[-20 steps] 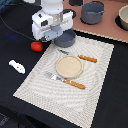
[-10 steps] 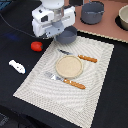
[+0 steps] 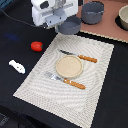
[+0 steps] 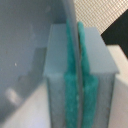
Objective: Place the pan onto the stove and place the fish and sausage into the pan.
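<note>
Blue-grey pan [image 3: 70, 26] by stove [image 3: 107, 27], red sausage [image 3: 36, 46], white fish [image 3: 16, 66]

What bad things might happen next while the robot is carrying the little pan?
The gripper pinches only the thin rim of the pan, so the pan might tilt or slip out. The grey pot already sits on the stove close by, so the pan might bump it when set down.

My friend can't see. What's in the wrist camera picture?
Up close, the gripper is shut on the pan, its green pads squeezing the thin grey rim. A bit of striped placemat shows behind.
</note>
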Controlling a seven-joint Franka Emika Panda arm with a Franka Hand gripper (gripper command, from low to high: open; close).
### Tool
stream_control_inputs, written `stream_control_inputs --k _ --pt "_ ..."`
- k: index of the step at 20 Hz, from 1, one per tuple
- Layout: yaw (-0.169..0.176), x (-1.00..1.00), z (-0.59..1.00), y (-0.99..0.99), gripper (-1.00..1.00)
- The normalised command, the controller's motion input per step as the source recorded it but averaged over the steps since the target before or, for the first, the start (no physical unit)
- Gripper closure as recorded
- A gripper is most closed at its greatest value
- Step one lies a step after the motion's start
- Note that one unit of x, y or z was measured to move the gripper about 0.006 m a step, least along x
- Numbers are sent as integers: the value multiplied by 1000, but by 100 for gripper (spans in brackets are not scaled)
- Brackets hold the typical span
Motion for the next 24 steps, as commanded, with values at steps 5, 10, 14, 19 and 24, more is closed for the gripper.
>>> stream_control_inputs --k 5,10,14,19,24 --pt "0 -211 26 562 100" --pt "0 -321 43 586 100" --pt "0 -396 196 546 100" --pt "0 -383 261 515 100" --pt "0 -61 44 549 100"
